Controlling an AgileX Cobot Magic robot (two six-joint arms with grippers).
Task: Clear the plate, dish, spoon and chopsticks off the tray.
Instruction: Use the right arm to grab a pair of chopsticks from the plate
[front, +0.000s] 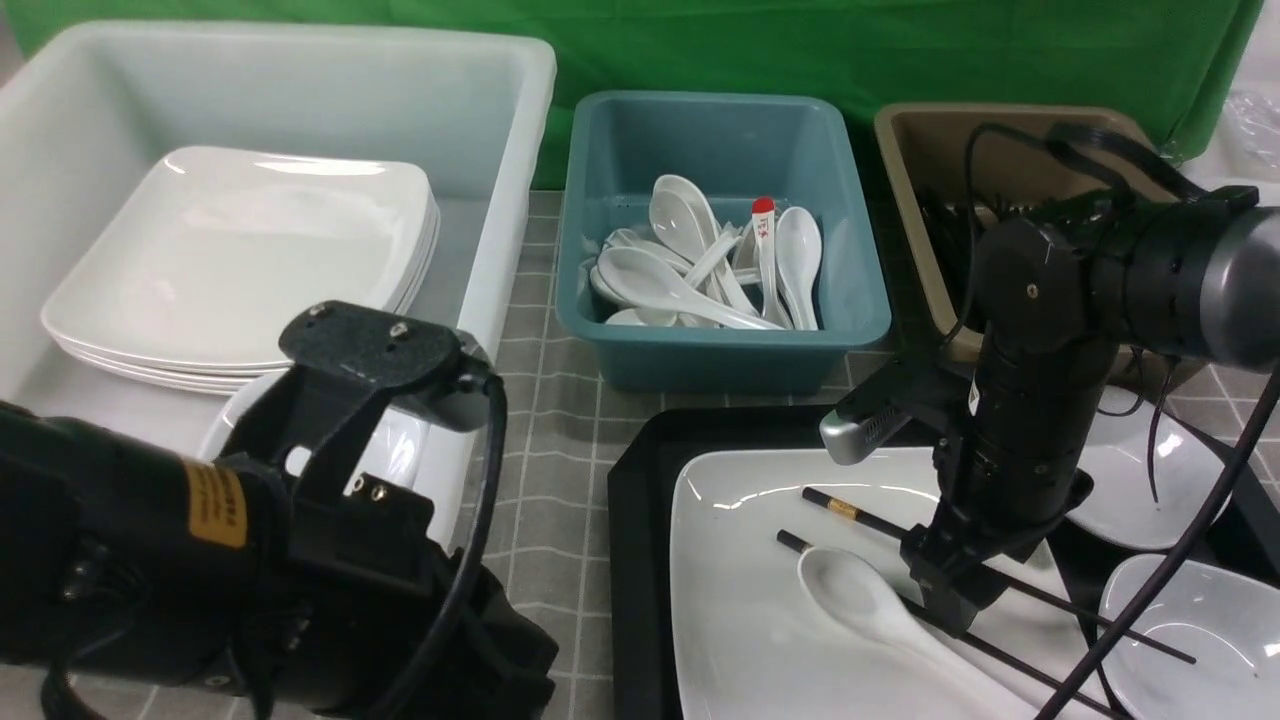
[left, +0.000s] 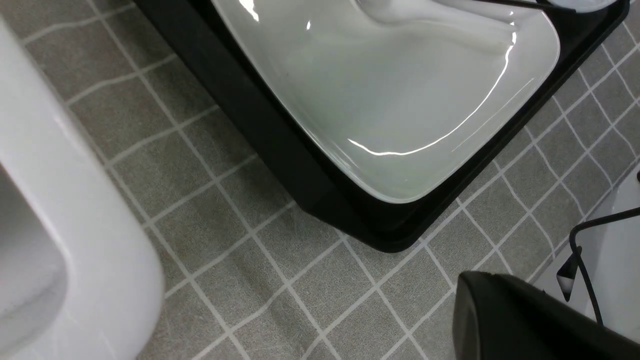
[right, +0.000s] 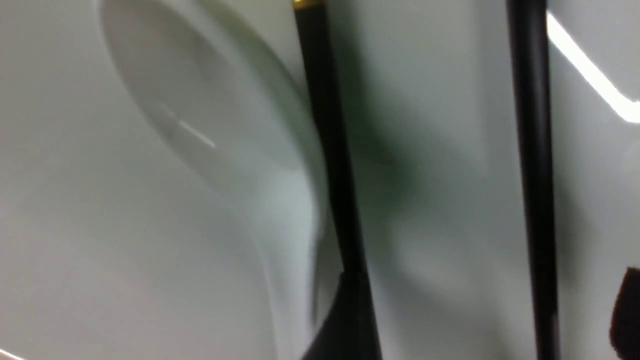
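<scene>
Black textured plastic forms the large rectangular tray (front: 640, 560), which rests on the grey checked desk (front: 560, 470) and serves as the reference for every position below.

Inside the tray, in its left half, lies the large glossy white rounded-square plate (front: 740, 620). On that plate lie the plain white ceramic soup spoon (front: 860, 595), bowl up, and the pair of thin black chopsticks (front: 850, 512) with gold bands, roughly parallel and slightly apart. One stick runs close along the spoon's handle; whether they touch cannot be told. Two small deep white dishes (front: 1190, 620) occupy the tray's right half.

The right end effector (front: 950, 600) sits low over the plate with its fingers apart — one chopstick lies between them and nothing is clamped. The likely reason is that the loose utensils lie on top of the plate, so they should leave before the plate can be lifted.

The left end effector (left: 505, 315) hangs over the desk beside the tray's left edge, fingers together and empty, apparently positioned clear of the working arm.

Beyond the tray stand a teal tub (front: 720, 350) holding white spoons and a brown tub (front: 900, 170). Left of the tray, a white bin (front: 500, 200) holds stacked plates — these are probable destinations.
</scene>
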